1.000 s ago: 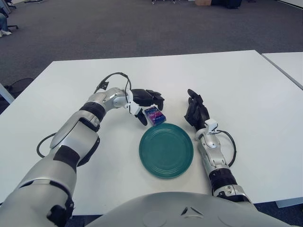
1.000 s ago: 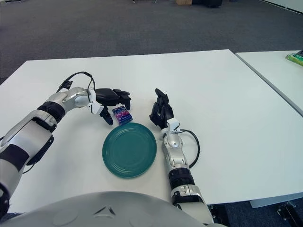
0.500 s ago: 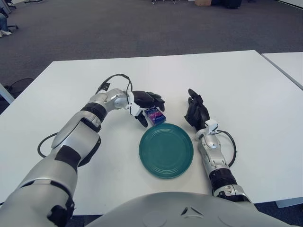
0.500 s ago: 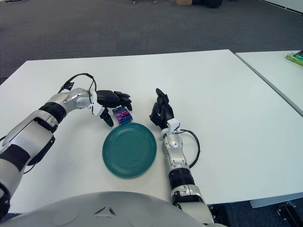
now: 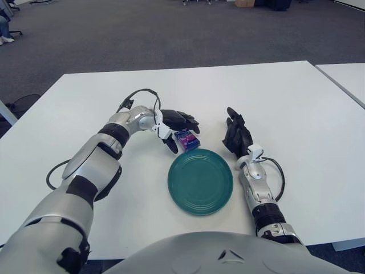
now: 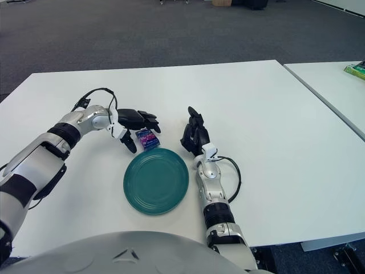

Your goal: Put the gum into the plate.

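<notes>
Left hand (image 5: 178,127), fingers spread, arched around the gum (image 5: 186,140) without gripping it; the gum lies on the table (image 5: 296,108) just beyond the green plate's (image 5: 200,181) far-left rim. Right hand (image 5: 236,136) rests open, right of the plate.

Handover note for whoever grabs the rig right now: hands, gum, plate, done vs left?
Left hand: fingers curled around the gum pack, which looks to be on the table just behind the plate; a firm grip is not clear.
Right hand: parked on the table right of the plate, holding nothing.
Done: the reach to the gum.
Left: secure it, lift it, set it in the plate.
</notes>
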